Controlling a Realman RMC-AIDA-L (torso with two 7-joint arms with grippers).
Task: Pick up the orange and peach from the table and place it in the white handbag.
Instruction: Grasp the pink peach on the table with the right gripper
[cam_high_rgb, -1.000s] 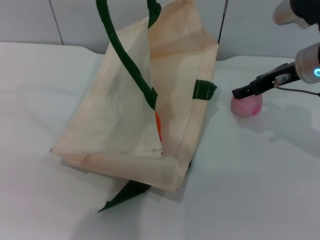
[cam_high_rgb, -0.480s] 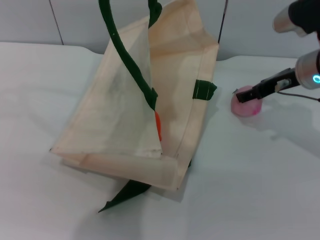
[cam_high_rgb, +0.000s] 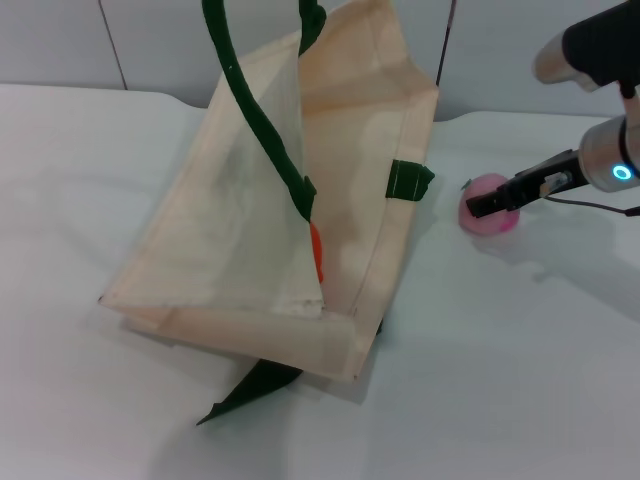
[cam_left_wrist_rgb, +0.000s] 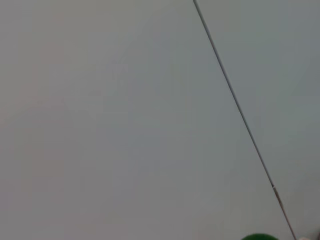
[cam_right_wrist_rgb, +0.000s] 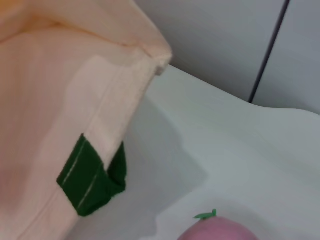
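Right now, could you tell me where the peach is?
In the head view, the peach sits on the table on the robot's right, just beyond the white handbag, with the right gripper at it.

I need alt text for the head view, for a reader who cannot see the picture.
The right gripper reaches onto the peach on the white table, to the right of the white handbag. The handbag's mouth is held open by its green handles, and a sliver of the orange shows inside it.

Head view looks down on the worktop (cam_high_rgb: 520, 380); right wrist view sits close, sharing the white handbag (cam_high_rgb: 250, 220) (cam_right_wrist_rgb: 55, 100); left wrist faces the far wall (cam_left_wrist_rgb: 125, 120).
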